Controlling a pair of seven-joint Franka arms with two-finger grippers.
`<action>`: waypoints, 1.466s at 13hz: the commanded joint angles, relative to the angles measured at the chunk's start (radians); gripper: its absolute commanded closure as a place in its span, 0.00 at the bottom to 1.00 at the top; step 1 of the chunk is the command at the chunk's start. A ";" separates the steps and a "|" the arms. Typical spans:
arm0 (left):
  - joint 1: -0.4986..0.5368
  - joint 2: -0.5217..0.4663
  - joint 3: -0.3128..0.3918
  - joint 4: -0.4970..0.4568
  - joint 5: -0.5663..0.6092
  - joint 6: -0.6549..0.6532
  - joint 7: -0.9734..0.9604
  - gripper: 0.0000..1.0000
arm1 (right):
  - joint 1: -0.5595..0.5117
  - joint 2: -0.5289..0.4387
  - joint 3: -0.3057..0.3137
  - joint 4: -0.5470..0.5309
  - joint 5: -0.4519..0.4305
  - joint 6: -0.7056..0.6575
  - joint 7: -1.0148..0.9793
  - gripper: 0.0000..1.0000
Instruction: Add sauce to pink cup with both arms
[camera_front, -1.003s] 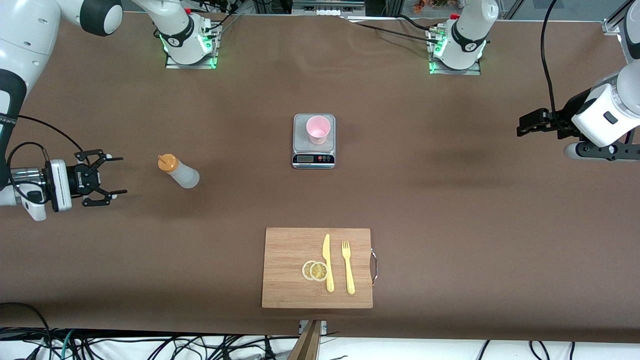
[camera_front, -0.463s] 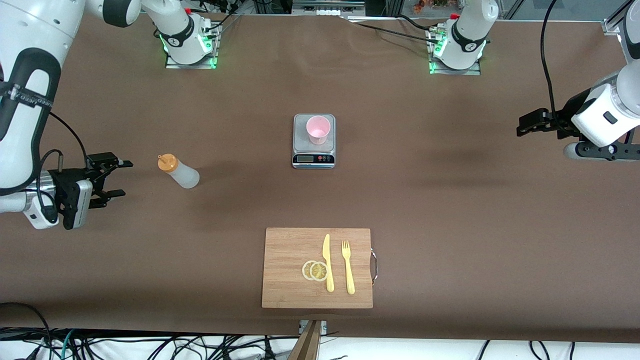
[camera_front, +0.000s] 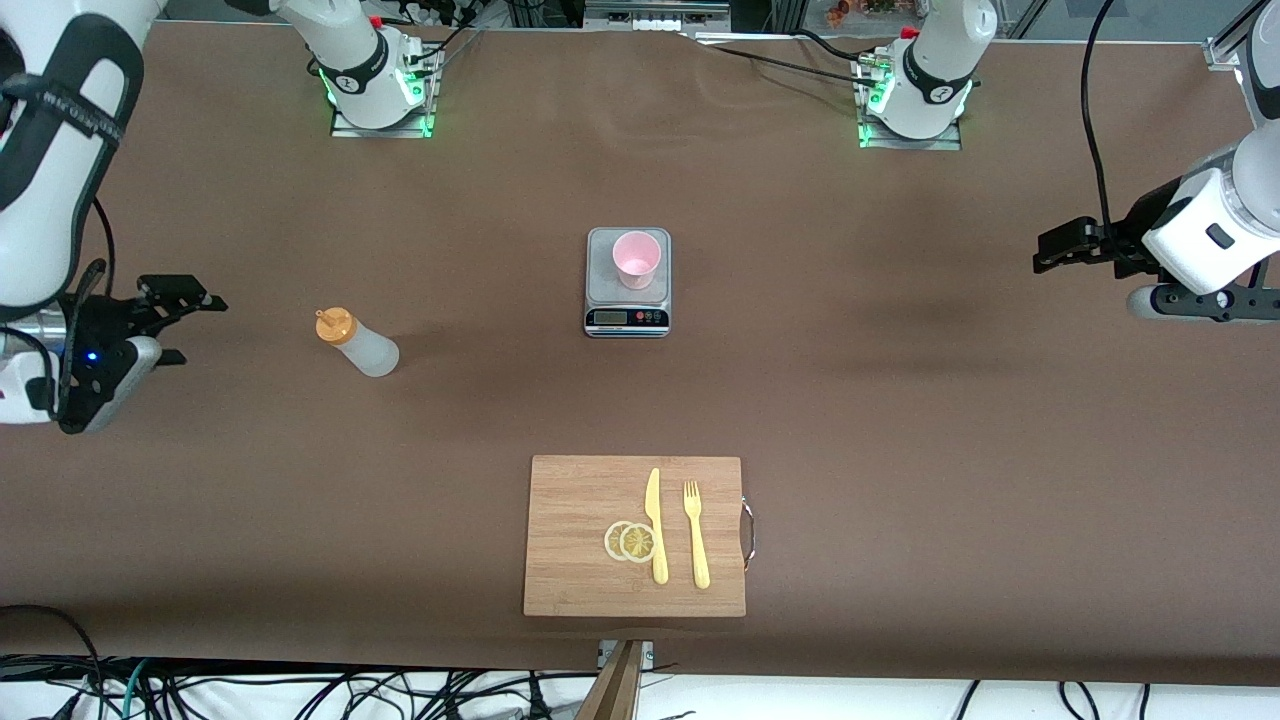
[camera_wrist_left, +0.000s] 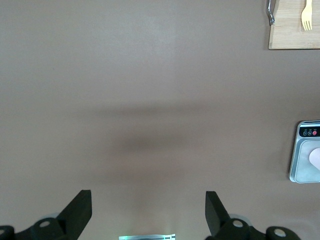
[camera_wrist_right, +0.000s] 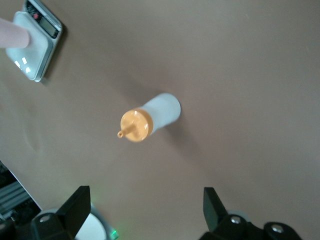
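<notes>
The sauce (camera_front: 357, 342) is a whitish squeeze bottle with an orange cap, standing on the brown table toward the right arm's end; the right wrist view has it from above (camera_wrist_right: 150, 117). The pink cup (camera_front: 636, 258) stands upright on a small silver scale (camera_front: 627, 318) at mid-table. My right gripper (camera_front: 195, 328) hovers open and empty beside the bottle, apart from it, its fingers (camera_wrist_right: 75, 205) spread wide. My left gripper (camera_front: 1042, 255) waits open and empty over bare table at the left arm's end, fingers (camera_wrist_left: 81, 204) wide; the scale (camera_wrist_left: 300, 170) shows at that view's edge.
A wooden cutting board (camera_front: 580, 500) lies nearer the front camera than the scale, carrying two lemon slices (camera_front: 630, 541), a yellow knife (camera_front: 655, 525) and a yellow fork (camera_front: 696, 535). Two green-lit arm bases (camera_front: 378, 95) stand along the table's back edge.
My right gripper has turned at the wrist and drawn back from the bottle toward the right arm's end of the table. The left arm, bottle and cup have not moved.
</notes>
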 joint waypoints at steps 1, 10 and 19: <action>0.002 0.001 -0.002 0.006 0.013 -0.004 0.013 0.00 | -0.038 -0.191 0.197 -0.092 -0.223 0.059 0.238 0.00; 0.002 0.001 -0.002 0.006 0.013 -0.004 0.014 0.00 | -0.524 -0.593 0.915 -0.480 -0.557 0.316 0.873 0.00; 0.003 0.021 -0.002 0.042 0.014 -0.004 0.014 0.00 | -0.575 -0.724 0.905 -0.620 -0.539 0.526 0.978 0.00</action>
